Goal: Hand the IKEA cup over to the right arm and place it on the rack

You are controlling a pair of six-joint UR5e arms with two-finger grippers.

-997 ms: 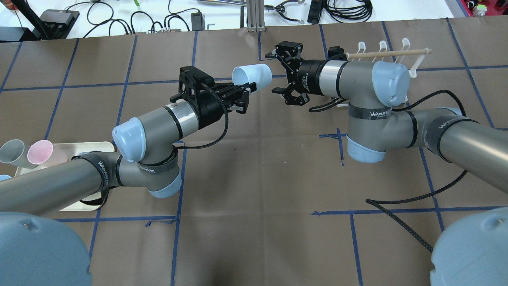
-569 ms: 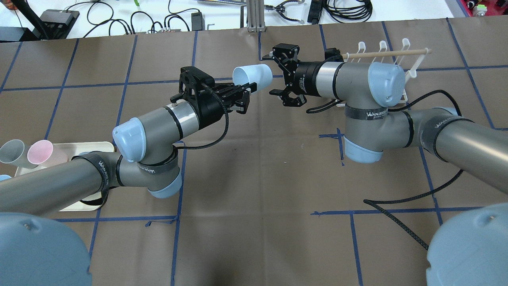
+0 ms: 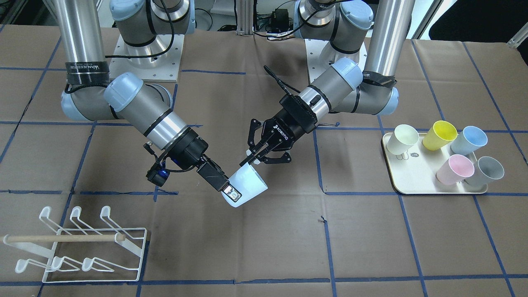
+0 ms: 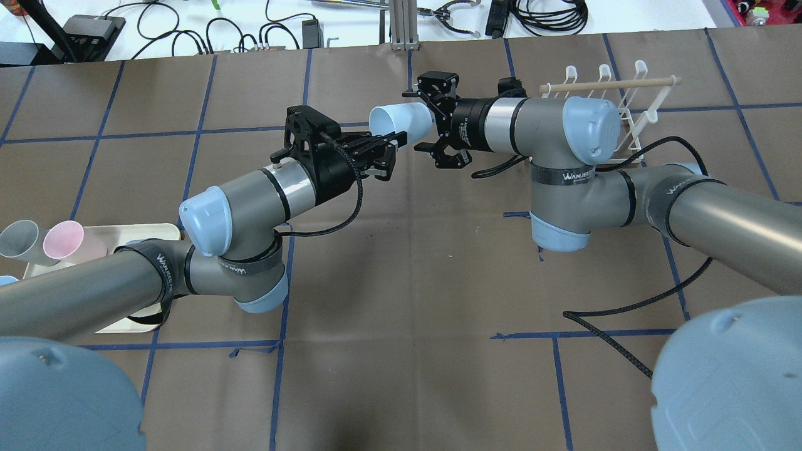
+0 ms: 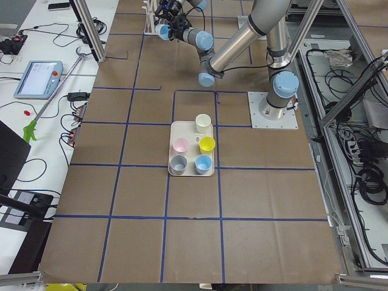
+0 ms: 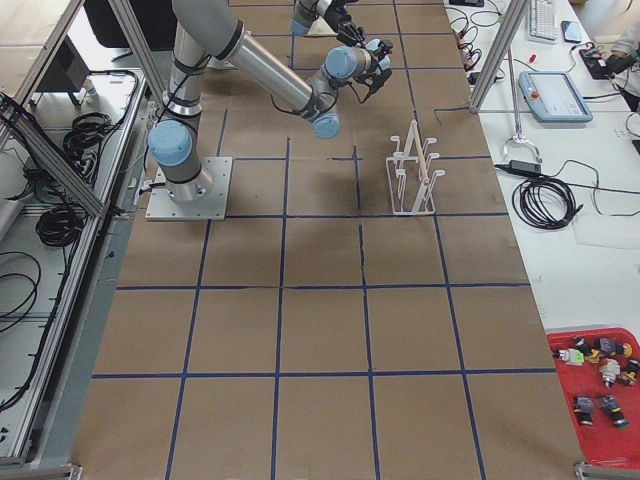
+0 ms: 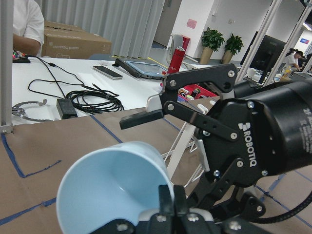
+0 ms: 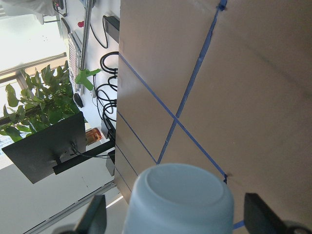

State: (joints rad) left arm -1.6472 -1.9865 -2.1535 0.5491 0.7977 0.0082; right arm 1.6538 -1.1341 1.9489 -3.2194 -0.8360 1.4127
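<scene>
Cup (image 4: 395,122) midair, lying sideways, rim pinched by left gripper (image 4: 393,139); right gripper (image 4: 415,121) spread wide around base, no contact that we see. We'd centre base in that gap, clamp firmly before left lets go, else cup drops. Rack (image 3: 62,238) well apart, rightward.

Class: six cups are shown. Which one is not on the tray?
The pale blue cup held sideways in the air at mid-table, its rim pinched by the left tool. The rest sit on the cream tray.
</scene>
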